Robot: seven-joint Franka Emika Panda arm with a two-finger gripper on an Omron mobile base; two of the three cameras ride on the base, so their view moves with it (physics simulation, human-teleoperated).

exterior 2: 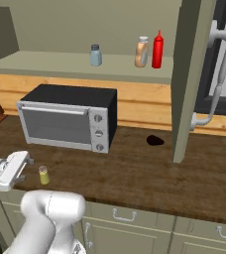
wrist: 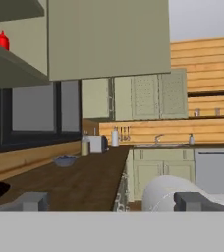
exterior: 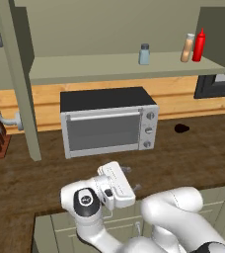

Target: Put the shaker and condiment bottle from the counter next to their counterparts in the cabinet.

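Right base view: I am seeing the shaker (exterior 2: 44,175) standing upright on the counter (exterior 2: 149,168), just right of the gripper (exterior 2: 28,159), which is pointing sideways along it, fingers spread, holding nothing.

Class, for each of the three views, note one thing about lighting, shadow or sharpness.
Left base view: flat, even light with no glare; the toaster oven looks soft-edged. Right base view: the shaker casts almost no shadow on the counter. Hand view: distant cabinets are blurry, and the tool fingertips sit dim at the bottom.
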